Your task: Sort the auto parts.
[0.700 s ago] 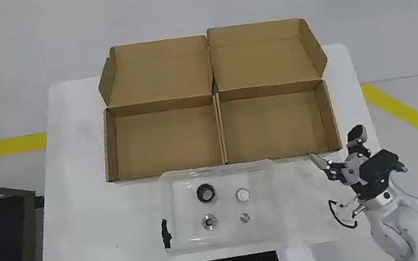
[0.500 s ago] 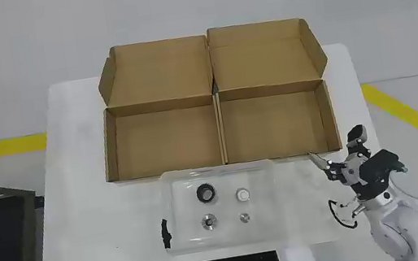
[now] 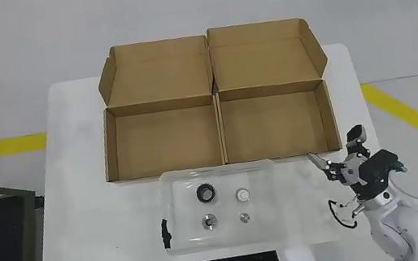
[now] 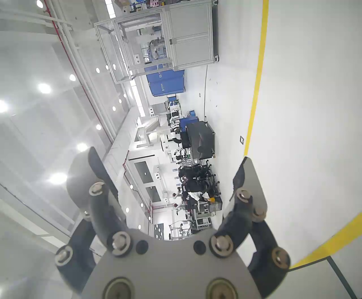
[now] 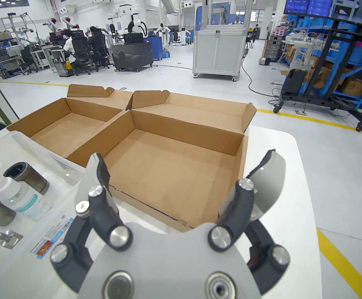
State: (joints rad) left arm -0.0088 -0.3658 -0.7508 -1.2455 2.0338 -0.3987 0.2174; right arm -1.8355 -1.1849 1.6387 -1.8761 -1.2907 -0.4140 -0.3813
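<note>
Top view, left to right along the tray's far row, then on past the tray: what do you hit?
In order: dark metal sleeve → white-capped bottle → right wall of the clear tray → right gripper, open, beside the tray.

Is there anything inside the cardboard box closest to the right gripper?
No, that cardboard box shows only its bare brown floor and walls, with no part lying in it.

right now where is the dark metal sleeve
In top view the sleeve sits in the clear tray, nearest the left cardboard box, white bottle beside it.
</note>
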